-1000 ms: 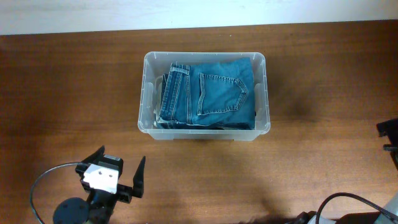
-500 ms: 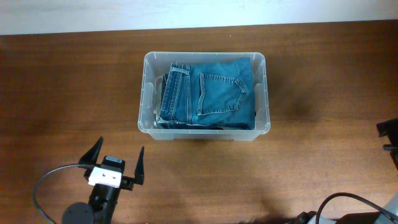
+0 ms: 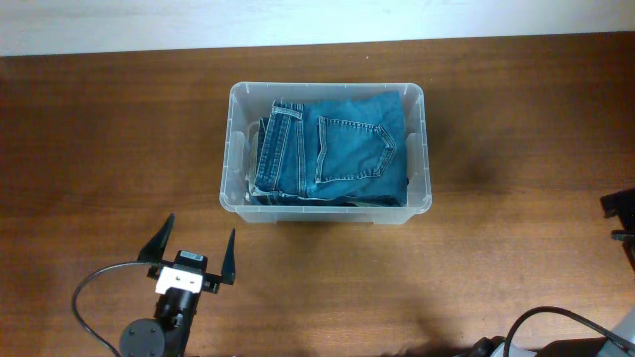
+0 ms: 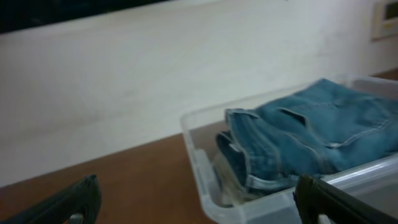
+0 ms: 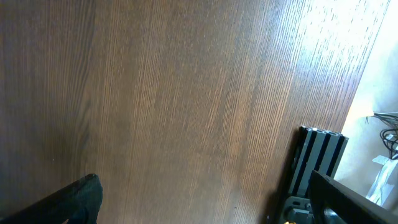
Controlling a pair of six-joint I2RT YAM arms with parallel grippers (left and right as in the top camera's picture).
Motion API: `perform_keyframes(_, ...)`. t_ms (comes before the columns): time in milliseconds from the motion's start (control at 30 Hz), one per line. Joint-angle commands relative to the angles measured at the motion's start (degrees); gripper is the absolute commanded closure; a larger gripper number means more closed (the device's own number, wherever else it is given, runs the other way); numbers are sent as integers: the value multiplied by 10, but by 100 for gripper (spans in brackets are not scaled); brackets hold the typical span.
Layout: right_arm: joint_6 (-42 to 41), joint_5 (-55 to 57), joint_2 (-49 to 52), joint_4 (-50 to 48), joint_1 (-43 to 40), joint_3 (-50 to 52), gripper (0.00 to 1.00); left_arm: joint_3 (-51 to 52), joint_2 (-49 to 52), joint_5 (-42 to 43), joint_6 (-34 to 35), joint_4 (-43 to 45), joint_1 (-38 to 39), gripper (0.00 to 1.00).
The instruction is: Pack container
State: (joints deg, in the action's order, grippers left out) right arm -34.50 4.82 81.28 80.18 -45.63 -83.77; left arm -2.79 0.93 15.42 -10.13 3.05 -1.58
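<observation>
The container, a clear plastic bin, stands in the middle of the wooden table with folded blue jeans lying in it. My left gripper is open and empty, near the table's front left, short of the bin's front left corner and pointing at it. In the left wrist view the container and jeans lie ahead of the left gripper, whose right finger overlaps the front rim. In the right wrist view the right gripper is open over bare wood, holding nothing.
A black metal rail stands at the table's edge by my right gripper. A black arm part shows at the right edge of the overhead view. Cables run along the front.
My left gripper has moved a little forward and down towards the container and turned to face it squarely. Its jaws stayed open. The container and jeans have not moved.
</observation>
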Motion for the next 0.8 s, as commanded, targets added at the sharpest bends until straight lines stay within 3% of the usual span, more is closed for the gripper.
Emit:
perform_keyframes(0,-5,3,-1,0,-2,0,1,23,-7,-41,-7,-5,-6,1)
perform_keyframes(267,-5,3,-1,0,-2,0,2,23,-7,-141,-7,-38,-6,1)
perform_keyframes(367,-5,3,-1,0,-2,0,2,23,-7,-149,-7,-81,-6,1)
perform_keyframes(767,-5,3,-1,0,-2,0,2,23,-6,-142,-7,-77,-6,0)
